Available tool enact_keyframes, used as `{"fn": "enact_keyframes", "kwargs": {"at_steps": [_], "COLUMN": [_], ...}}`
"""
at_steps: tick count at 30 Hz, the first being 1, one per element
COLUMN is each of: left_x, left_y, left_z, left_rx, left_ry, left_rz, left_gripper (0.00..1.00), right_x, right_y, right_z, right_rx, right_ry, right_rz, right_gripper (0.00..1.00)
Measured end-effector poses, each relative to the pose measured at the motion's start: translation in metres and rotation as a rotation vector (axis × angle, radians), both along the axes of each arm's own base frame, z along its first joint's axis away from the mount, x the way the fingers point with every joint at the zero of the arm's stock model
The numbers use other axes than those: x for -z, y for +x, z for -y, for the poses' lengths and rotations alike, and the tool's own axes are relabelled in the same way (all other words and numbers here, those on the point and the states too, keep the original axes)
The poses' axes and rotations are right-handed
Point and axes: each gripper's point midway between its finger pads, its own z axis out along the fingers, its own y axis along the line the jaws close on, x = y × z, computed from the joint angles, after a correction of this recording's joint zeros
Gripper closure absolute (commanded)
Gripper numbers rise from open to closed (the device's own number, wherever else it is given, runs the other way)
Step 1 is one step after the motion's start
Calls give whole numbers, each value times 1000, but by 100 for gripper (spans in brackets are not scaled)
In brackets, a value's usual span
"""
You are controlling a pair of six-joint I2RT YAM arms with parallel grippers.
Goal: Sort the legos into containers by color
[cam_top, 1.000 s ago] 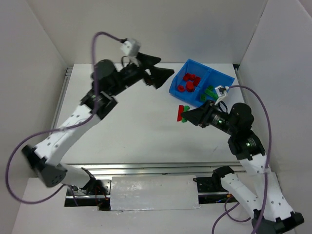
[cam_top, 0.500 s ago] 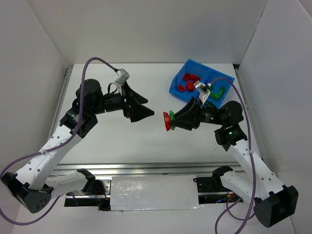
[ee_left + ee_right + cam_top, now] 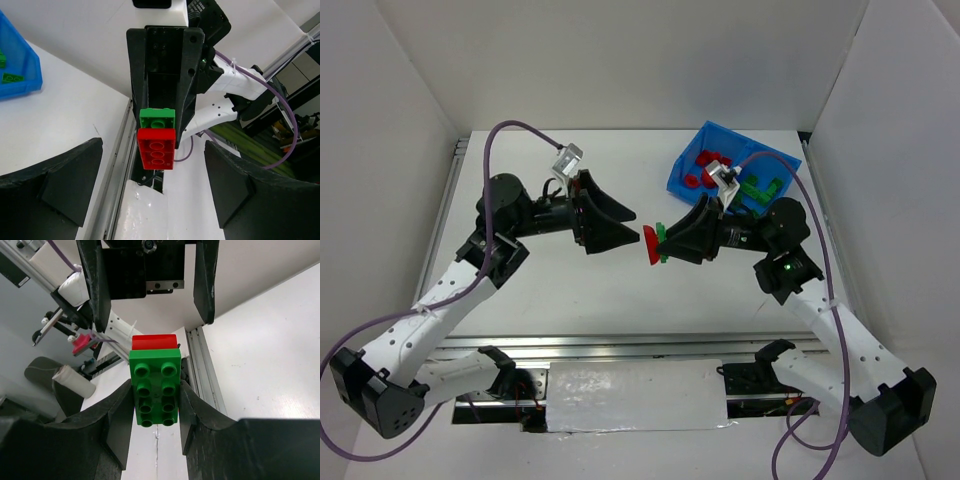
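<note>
From above, the right gripper (image 3: 670,243) holds a red-green pair (image 3: 653,243) above the table, short of the bin (image 3: 782,160), offering it to the left gripper (image 3: 625,222). Left wrist: fingers (image 3: 70,180) spread wide, facing the red brick (image 3: 156,148), probably to pull it free. Right wrist: fingers (image 3: 117,415) pinch the green brick (image 3: 156,387).

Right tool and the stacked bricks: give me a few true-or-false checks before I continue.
1. The right tool grips a green brick with a red brick stuck to it. True.
2. The left tool is shut on the red brick. False: it is open, its fingers spread wide and touching neither brick.
3. The stacked pair is already in the blue bin. False: the right tool holds it outside the bin.
4. Seen from the top, red pieces sit in the bin's left half and green pieces in its right half. True.
</note>
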Motion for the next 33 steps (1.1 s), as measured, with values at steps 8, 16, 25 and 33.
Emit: {"fn": "enact_keyframes", "kwargs": {"at_steps": [8,16,25,33], "left_x": [19,20,8,9], "left_y": [11,13,13,17], "left_z": [12,17,17,18], "left_rx": [15,29,39,48], "left_ry": [26,24,18,22], "left_rz": [-63,-87,-51,-36], "left_gripper": [11,54,100,100], "right_x": [-6,-4,-12,-11], "right_y": [4,23,29,32], "right_z": [-2,-9,-11,-11], "right_rx": [10,37,50,51], "right_ry": [6,-8,-5,-6], "right_rz": [4,-28,9,9], "right_gripper": [100,100,82,97]}}
